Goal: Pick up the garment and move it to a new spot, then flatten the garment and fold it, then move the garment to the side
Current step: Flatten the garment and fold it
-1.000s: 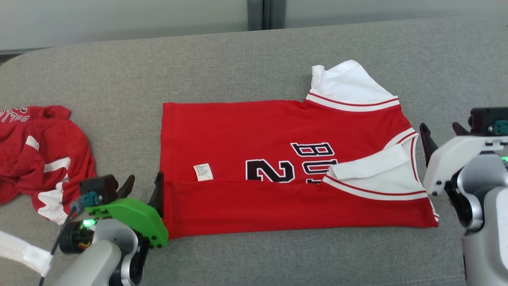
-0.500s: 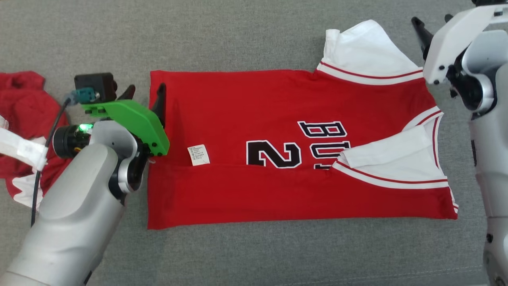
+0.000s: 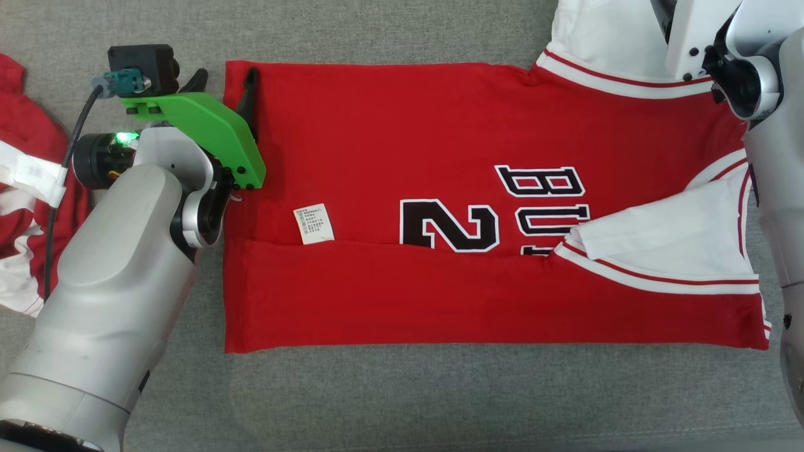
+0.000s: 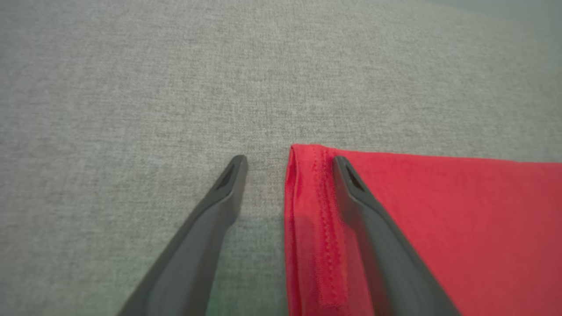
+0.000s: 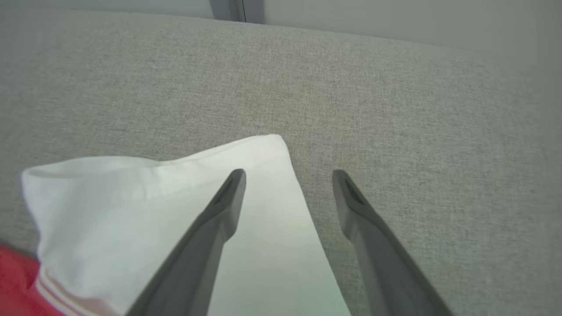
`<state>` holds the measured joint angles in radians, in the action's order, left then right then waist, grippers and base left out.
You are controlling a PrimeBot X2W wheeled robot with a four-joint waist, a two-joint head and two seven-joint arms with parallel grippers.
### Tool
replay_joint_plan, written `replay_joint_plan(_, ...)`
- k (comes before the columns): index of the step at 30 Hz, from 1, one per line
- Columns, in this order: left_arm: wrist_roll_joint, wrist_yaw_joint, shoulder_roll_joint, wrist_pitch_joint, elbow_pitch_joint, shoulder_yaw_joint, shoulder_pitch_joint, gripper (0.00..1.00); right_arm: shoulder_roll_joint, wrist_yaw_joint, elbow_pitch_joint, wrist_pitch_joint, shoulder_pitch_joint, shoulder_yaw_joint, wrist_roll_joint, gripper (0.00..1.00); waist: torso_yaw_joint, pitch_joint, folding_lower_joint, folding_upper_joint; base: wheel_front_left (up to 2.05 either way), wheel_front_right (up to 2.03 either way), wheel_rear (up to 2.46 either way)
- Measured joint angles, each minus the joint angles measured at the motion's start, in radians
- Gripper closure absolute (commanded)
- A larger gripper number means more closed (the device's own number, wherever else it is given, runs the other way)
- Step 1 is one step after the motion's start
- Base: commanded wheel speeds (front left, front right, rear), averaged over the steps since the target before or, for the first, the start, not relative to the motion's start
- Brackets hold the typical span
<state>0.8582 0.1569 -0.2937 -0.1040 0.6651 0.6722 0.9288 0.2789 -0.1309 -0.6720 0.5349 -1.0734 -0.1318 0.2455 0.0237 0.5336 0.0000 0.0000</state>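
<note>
Both jaws open: left gripper (image 4: pixel 290 161) straddles a jersey (image 3: pixel 402 144) corner; right gripper (image 5: pixel 290 174) straddles the white sleeve (image 5: pixel 131 197) edge.

A grey woven-fabric surface (image 3: pixel 402 402) carries everything. A red jersey (image 3: pixel 377 138) with white sleeves and black lettering lies spread flat across the middle, its near long edge folded up over the body. Off to the left, a crumpled red-and-white garment (image 3: pixel 28 132) lies in a heap at the head view's edge.
</note>
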Motion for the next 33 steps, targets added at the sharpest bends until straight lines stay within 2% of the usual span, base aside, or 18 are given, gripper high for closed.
replay_joint_plan(14,0.001,-0.085,0.058,0.014,0.091,0.03,0.071,0.0,0.036,0.0,-0.127,-0.019,-0.064,-0.086,0.058,0.0,0.037,0.04,0.0,0.0,0.0,0.0,0.0)
replay_joint_plan(15,0.001,-0.09,0.061,0.014,0.099,0.032,0.077,0.06,0.039,0.0,-0.135,-0.017,-0.069,-0.093,0.067,0.0,0.038,0.043,0.0,0.0,0.0,0.0,0.0)
replay_joint_plan(16,0.002,-0.093,0.063,0.014,0.104,0.032,0.081,0.38,0.04,0.0,-0.14,-0.015,-0.072,-0.1,0.073,0.25,0.039,0.046,0.0,0.0,0.0,0.0,0.0)
replay_joint_plan(17,0.002,-0.101,0.066,0.014,0.111,0.033,0.086,0.64,0.044,0.0,-0.143,-0.012,-0.077,-0.11,0.078,0.74,0.04,0.049,0.0,0.0,0.0,0.0,0.0)
replay_joint_plan(18,0.004,-0.109,0.068,0.012,0.118,0.034,0.09,1.0,0.047,0.0,-0.146,-0.008,-0.082,-0.121,0.081,1.0,0.041,0.051,0.0,0.0,0.0,0.0,0.0)
replay_joint_plan(23,0.011,-0.129,0.086,0.028,0.143,0.035,0.1,1.0,0.061,-0.001,-0.156,-0.056,-0.088,-0.142,0.098,1.0,0.045,0.053,0.0,0.0,0.0,0.0,0.0)
replay_joint_plan(29,-0.001,-0.148,0.087,0.136,0.157,0.039,0.081,1.0,0.081,-0.001,-0.16,-0.192,-0.069,-0.127,0.113,1.0,0.044,0.02,0.0001,0.0,0.0,0.0,0.0)
replay_joint_plan(33,-0.01,-0.152,0.081,0.208,0.156,0.038,0.046,1.0,0.084,-0.001,-0.129,-0.247,-0.03,-0.136,0.147,1.0,0.038,-0.012,0.0001,0.0,0.0,0.0,0.0)
